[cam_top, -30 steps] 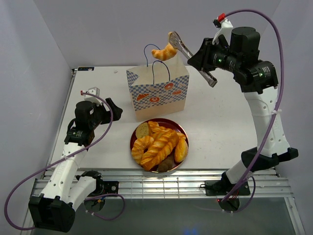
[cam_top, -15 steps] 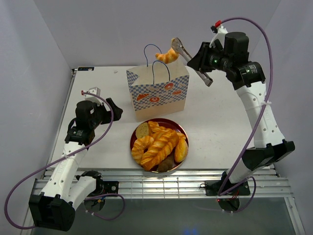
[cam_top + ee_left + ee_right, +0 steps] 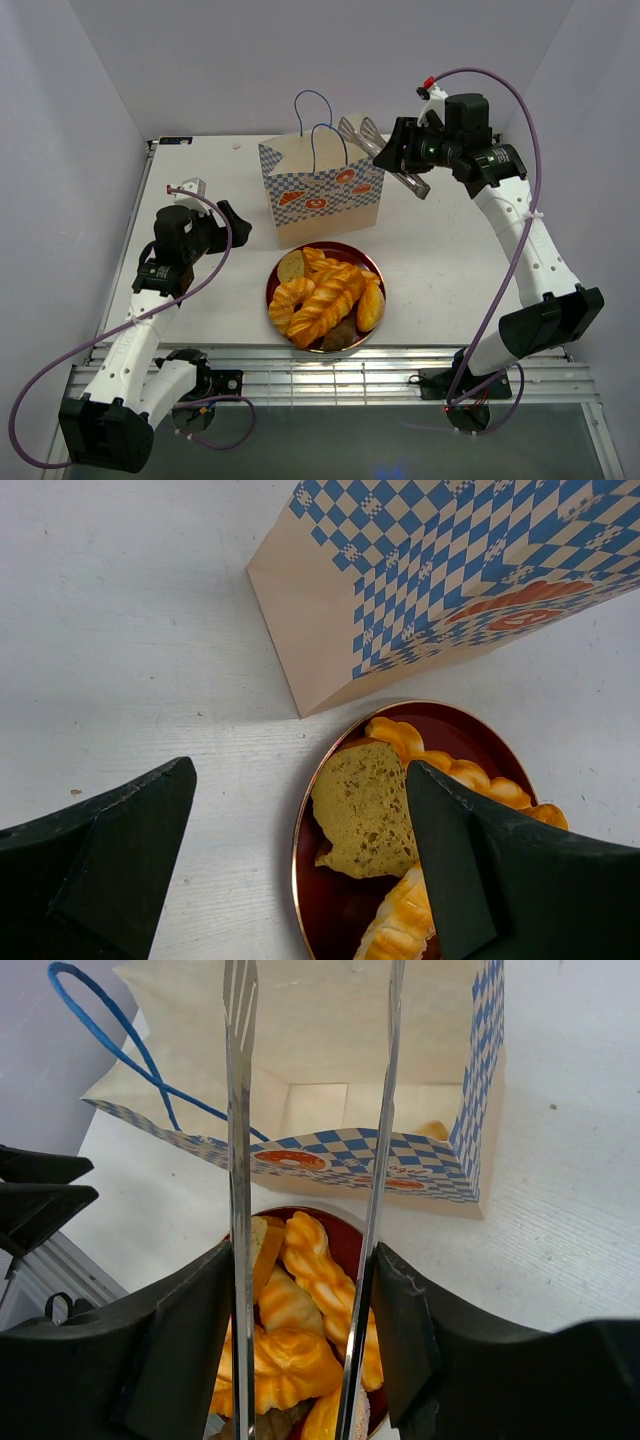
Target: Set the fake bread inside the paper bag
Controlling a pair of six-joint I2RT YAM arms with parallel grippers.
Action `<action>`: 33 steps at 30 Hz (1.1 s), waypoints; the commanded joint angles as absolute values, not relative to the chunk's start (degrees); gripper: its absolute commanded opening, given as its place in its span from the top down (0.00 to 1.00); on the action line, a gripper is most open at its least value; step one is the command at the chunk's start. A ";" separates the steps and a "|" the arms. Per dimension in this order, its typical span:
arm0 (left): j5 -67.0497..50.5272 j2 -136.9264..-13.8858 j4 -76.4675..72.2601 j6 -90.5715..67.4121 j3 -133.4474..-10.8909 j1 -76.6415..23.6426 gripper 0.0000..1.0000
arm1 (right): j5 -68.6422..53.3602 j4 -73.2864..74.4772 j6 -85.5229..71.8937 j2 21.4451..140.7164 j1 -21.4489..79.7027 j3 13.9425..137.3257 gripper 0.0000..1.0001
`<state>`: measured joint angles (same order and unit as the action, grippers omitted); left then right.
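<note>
The paper bag (image 3: 325, 195) stands upright and open behind a dark red plate (image 3: 372, 262) piled with fake bread (image 3: 325, 295): braided twists, croissant shapes and a round tan slice (image 3: 365, 810). My right gripper (image 3: 402, 145) holds metal tongs (image 3: 372, 150), its jaws partly open, whose spread, empty tips hang over the bag's right end. In the right wrist view the tongs (image 3: 240, 1160) frame the bag's mouth (image 3: 350, 1090), and a bit of orange bread (image 3: 432, 1130) shows inside. My left gripper (image 3: 232, 222) is open and empty, above the table left of the plate.
White walls enclose the table on the left, back and right. The bag's two blue cord handles (image 3: 312, 110) stand up above its mouth. A metal grille (image 3: 330, 375) runs along the table's near edge.
The croissant held in the tongs above the bag is gone from them. The tongs have opened and dropped lower, to the bag's right end. The left arm has not moved.
</note>
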<state>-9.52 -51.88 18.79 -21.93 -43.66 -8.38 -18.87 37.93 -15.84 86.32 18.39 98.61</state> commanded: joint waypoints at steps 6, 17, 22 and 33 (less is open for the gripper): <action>-9.75 -51.42 17.58 -21.62 -44.65 -8.53 0.04 | -21.10 36.21 -15.29 85.43 18.37 104.93 0.43; -9.14 -51.33 17.49 -21.45 -44.65 -8.53 0.04 | -18.90 43.33 -13.19 78.85 18.46 107.41 0.41; -8.62 -50.89 17.67 -21.36 -44.65 -8.53 0.04 | -20.29 45.53 -10.99 69.90 18.37 99.42 0.40; -7.91 -50.71 17.93 -21.36 -44.82 -8.53 0.04 | -21.62 48.86 -9.40 51.78 18.46 75.17 0.39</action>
<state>-8.38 -51.88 18.83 -21.89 -43.66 -8.38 -19.94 48.53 -10.07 54.70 18.39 79.31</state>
